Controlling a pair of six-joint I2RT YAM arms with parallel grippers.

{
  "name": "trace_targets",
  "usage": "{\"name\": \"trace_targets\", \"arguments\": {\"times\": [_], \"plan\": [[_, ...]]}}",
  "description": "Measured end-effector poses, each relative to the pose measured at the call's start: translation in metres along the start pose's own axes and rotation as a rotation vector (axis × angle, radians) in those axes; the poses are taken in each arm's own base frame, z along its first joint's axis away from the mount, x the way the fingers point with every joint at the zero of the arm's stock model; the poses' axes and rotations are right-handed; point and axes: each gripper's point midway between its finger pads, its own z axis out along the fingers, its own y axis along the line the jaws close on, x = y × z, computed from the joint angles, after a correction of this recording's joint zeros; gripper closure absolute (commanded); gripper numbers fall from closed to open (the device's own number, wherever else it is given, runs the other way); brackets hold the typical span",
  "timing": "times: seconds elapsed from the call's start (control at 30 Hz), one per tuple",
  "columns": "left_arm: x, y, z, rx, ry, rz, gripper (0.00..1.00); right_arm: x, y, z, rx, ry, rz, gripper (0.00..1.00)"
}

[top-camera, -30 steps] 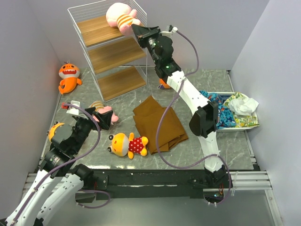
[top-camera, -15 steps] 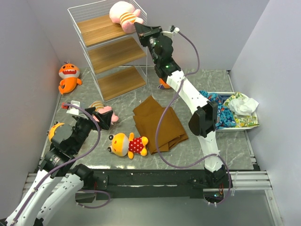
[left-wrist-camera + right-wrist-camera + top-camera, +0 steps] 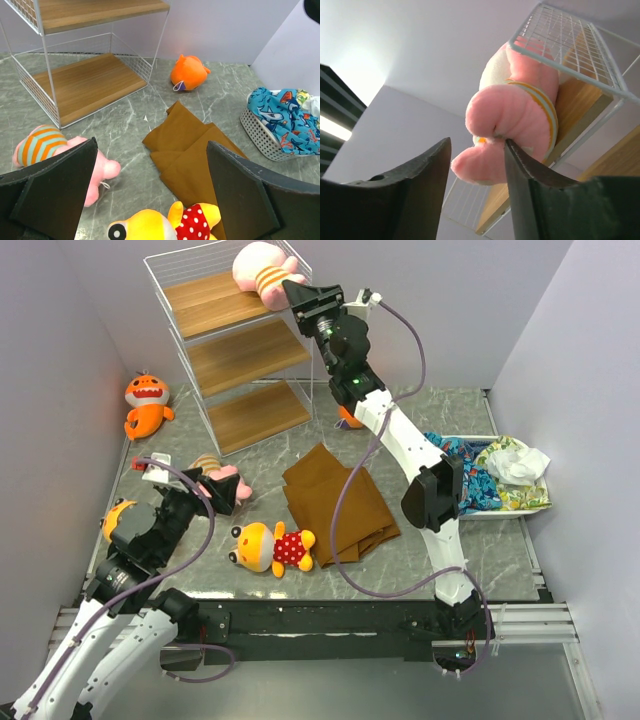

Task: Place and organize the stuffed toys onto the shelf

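A pink stuffed toy [image 3: 262, 268] with yellow stripes lies on the top board of the white wire shelf [image 3: 240, 352], at its right edge. My right gripper [image 3: 295, 295] is at that edge, open. In the right wrist view the toy's [image 3: 520, 115] leg hangs between the parted jaws of the right gripper [image 3: 477, 142], touching only the right finger [image 3: 530, 180]. My left gripper [image 3: 151, 142] is open, high over the table. Under it lie a second pink striped toy [image 3: 45, 150] and a yellow toy [image 3: 165, 225] in red polka dots.
A folded brown cloth [image 3: 335, 502] lies mid-table. One orange shark [image 3: 146, 400] lies left of the shelf, another [image 3: 189, 72] behind the right arm. An orange toy [image 3: 116, 518] is half hidden by the left arm. A white basket [image 3: 535, 502] of patterned fabric stands at the right.
The right gripper's jaws parted and let the pink toy go. The left arm has not moved.
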Motion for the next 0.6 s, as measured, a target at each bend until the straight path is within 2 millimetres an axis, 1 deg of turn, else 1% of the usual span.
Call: {"name": "trace_targets", "arguments": {"times": [0.13, 0.27, 0.37, 0.5, 0.57, 0.6], "plan": [[0.003, 0.003, 0.003, -0.019, 0.010, -0.001, 0.04, 0.004, 0.007, -0.008, -0.024, 0.045, -0.074, 0.35], [0.009, 0.009, 0.007, -0.067, 0.035, -0.034, 0.04, 0.003, 0.021, -0.026, -0.046, 0.098, -0.154, 0.33], [0.015, 0.017, 0.010, -0.131, 0.063, -0.097, 0.04, -0.004, 0.037, -0.053, -0.072, 0.136, -0.207, 0.32], [0.031, 0.034, 0.010, -0.272, 0.104, -0.213, 0.04, -0.021, 0.057, -0.103, -0.118, 0.154, -0.261, 0.31], [0.044, 0.044, 0.010, -0.345, 0.133, -0.255, 0.03, -0.027, 0.059, -0.130, -0.130, 0.166, -0.293, 0.31], [0.048, 0.047, 0.010, -0.374, 0.145, -0.272, 0.04, -0.029, 0.060, -0.141, -0.134, 0.168, -0.308, 0.31]]}}
